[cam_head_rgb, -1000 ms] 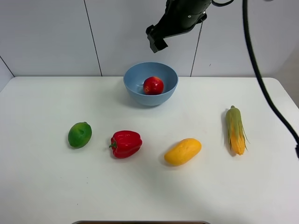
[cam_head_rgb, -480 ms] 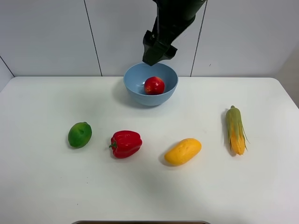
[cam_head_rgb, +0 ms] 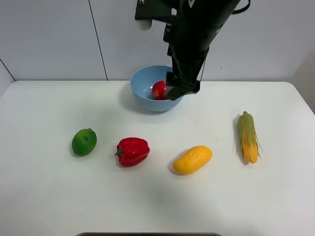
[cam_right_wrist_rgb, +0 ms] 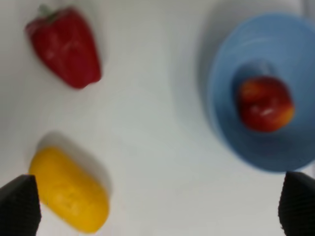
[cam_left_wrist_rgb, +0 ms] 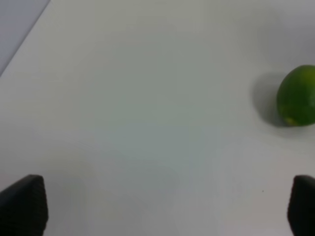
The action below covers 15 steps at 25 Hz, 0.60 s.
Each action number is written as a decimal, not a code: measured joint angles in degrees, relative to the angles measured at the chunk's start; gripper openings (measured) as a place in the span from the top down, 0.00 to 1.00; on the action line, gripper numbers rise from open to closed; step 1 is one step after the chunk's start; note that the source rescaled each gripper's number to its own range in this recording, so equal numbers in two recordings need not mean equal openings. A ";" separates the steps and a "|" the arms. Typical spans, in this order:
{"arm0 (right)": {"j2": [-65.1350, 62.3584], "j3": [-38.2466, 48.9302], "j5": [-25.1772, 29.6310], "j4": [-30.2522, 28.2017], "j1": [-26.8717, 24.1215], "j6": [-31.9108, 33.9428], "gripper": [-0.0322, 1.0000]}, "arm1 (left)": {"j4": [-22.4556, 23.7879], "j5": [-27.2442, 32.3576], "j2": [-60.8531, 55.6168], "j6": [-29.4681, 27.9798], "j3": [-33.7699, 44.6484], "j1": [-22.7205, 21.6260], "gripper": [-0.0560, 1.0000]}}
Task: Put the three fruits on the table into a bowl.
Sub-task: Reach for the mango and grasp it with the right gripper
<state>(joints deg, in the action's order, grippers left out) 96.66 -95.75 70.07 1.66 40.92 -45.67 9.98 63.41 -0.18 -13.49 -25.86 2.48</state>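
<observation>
A red peach lies inside the light-blue bowl at the back of the white table. In front, the green lime rests at the left and the yellow mango right of centre. My right gripper hangs over the bowl's right side, hiding part of it. In its wrist view the right gripper is open and empty, high above the mango, the peach and the bowl. My left gripper is open over bare table, the lime off to one side.
A glossy red bell pepper sits between lime and mango, also seen as the pepper in the right wrist view. A corn cob with green husk lies at the right. A pale wall stands behind the table.
The right arm has swung forward from above the bowl, now covering the bowl's right side. The fruits, pepper and corn have not moved.
</observation>
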 joint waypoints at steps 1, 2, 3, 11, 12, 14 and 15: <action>-0.13 1.20 0.00 0.00 0.00 -0.60 0.08 | 0.00 0.00 0.00 0.00 0.00 0.00 0.00; -0.38 2.57 0.00 0.22 0.00 -1.22 0.08 | 0.00 0.00 0.00 0.00 0.00 0.00 0.00; -0.59 3.93 -0.06 0.47 0.00 -1.55 0.08 | 0.00 0.00 0.00 0.00 0.00 0.00 0.00; -0.67 12.80 -0.19 -2.45 0.00 -3.73 0.08 | 0.00 0.00 0.00 0.00 0.00 0.00 0.00; -0.67 13.85 -0.19 -2.66 0.00 -3.86 0.08 | 0.00 0.00 0.00 0.00 0.00 0.00 0.00; -0.67 16.26 -0.19 -2.77 0.00 -4.45 0.08 | 0.00 0.00 0.00 0.00 0.00 0.00 0.00; -0.67 17.29 -0.12 -2.98 0.00 -4.91 0.08 | 0.00 0.00 0.00 0.00 0.00 0.00 0.00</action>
<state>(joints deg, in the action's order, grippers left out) 96.00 -78.46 69.95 -1.32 40.92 -50.58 9.98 63.41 -0.18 -13.49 -25.86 2.48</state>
